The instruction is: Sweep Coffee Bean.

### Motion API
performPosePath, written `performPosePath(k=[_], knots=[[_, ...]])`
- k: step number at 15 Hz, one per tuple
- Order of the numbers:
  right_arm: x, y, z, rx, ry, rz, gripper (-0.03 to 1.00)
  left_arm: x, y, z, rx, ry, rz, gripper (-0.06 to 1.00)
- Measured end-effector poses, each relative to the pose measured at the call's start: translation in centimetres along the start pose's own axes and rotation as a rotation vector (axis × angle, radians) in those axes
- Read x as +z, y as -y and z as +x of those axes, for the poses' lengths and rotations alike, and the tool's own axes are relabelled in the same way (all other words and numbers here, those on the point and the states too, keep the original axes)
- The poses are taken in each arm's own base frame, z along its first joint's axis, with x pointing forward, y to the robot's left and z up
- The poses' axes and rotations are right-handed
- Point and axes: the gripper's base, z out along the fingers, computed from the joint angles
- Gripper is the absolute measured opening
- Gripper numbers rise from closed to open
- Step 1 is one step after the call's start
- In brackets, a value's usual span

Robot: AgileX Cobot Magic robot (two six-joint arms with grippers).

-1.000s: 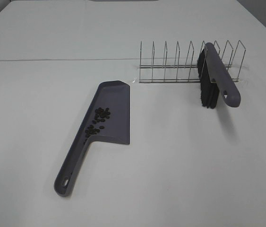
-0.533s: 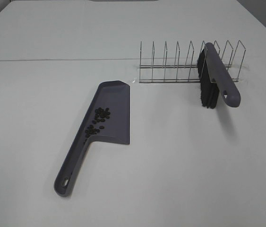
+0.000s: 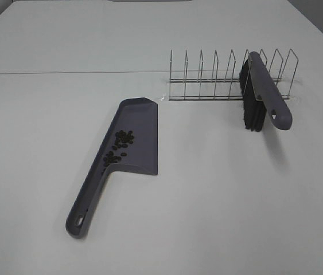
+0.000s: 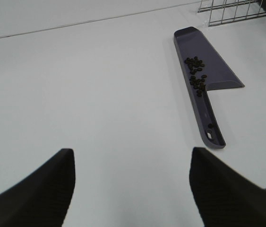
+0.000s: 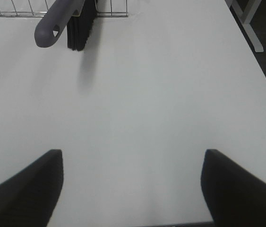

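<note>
A grey-purple dustpan (image 3: 132,134) lies flat on the white table, handle toward the front left. Several dark coffee beans (image 3: 119,148) lie in its pan near the handle; they also show in the left wrist view (image 4: 195,74) on the dustpan (image 4: 208,75). The brush (image 3: 261,97) leans in the wire rack (image 3: 218,80), bristles down; its handle end shows in the right wrist view (image 5: 57,26). My left gripper (image 4: 133,189) is open and empty, well back from the dustpan. My right gripper (image 5: 133,189) is open and empty, well back from the brush. Neither gripper shows in the exterior view.
The white table (image 3: 218,195) has a seam (image 3: 63,73) running across the back. The table's right edge and a table leg (image 5: 248,21) show in the right wrist view.
</note>
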Motion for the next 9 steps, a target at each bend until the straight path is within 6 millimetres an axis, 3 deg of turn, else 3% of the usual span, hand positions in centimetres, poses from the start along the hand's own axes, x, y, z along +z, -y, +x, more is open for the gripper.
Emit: performPosePath(k=[9], knots=[[-0.86,0.03,0.53,-0.018,0.066,-0.033,0.76,-0.05,-0.01,0.03,0.013,0.002,0.024,0.66]])
